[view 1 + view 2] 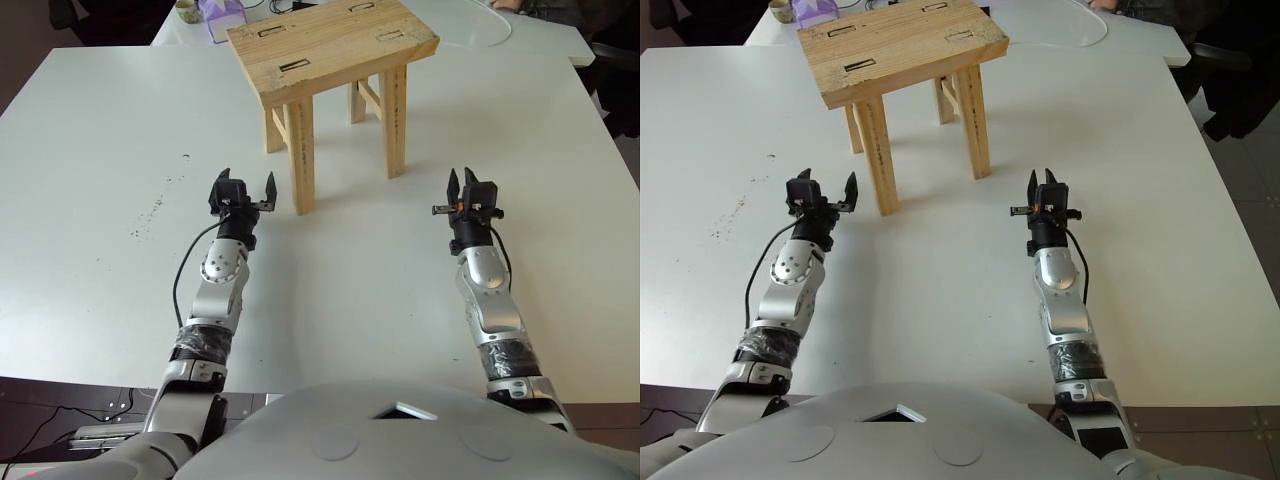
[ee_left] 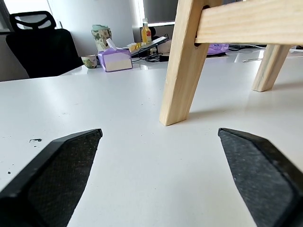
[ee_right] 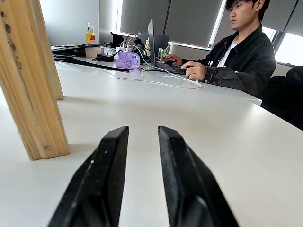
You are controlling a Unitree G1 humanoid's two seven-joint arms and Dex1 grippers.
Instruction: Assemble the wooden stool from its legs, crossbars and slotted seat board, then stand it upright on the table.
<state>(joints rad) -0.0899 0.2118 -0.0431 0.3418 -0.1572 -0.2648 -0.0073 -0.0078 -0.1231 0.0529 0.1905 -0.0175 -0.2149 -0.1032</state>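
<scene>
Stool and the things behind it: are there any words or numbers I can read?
None can be read.
wooden stool: no words or numbers, just slots in the seat board.
purple tissue box: any print is too blurred to read.
yellow bottle: label too small to read.
table: the dark specks are marks, not writing.

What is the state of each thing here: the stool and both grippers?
Stool: assembled, standing upright on the table.
Left gripper: wide open, holding nothing.
Right gripper: open only narrowly, holding nothing.
</scene>
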